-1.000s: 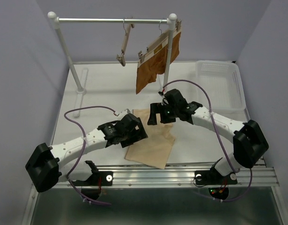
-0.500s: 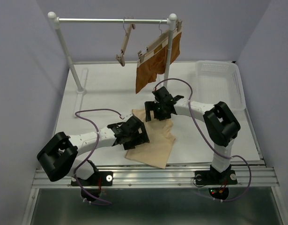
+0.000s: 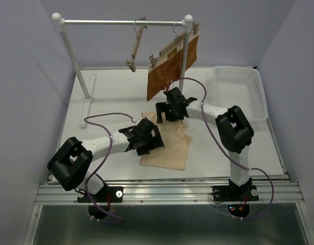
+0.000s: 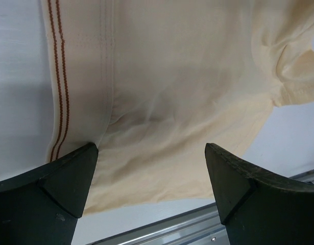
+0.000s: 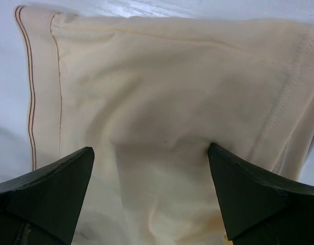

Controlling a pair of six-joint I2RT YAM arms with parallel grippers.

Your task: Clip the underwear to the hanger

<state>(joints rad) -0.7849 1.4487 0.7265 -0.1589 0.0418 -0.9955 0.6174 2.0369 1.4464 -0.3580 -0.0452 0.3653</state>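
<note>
Already done: nothing that shows; the pale beige, cream-tan cloth underwear (image 3: 169, 150) lies flat on the white worktop (image 3: 111, 94), unclipped.
Hanger: the slim light wooden bar hanger (image 3: 136, 48) with metal end clips hangs bare and tilted on the white rail (image 3: 121, 22) at the back, well apart from the cloth.
Neighbour: a second wooden hanger (image 3: 172, 47) beside it carries the rust-brown garment (image 3: 169, 71); no part of this job.
Left to do: by my judgement all of it. The cloth must be picked up, brought to the hanger, and its top edge set in both clips.
Left arm (image 3: 103, 145): reaches in low from the near left. The left claw (image 3: 145, 140) hangs over the near-left part of the underwear, spread wide with nothing between its fingers. Its wrist view shows the brown-striped waistband (image 4: 57, 76) by one finger.
Right arm (image 3: 213, 111): elbow folded high, forearm reaching across to the left. The right claw (image 3: 172, 109) hovers over the far edge of the cloth, likewise spread and empty.
Contact: cannot tell whether either claw's tips touch the fabric.
</note>
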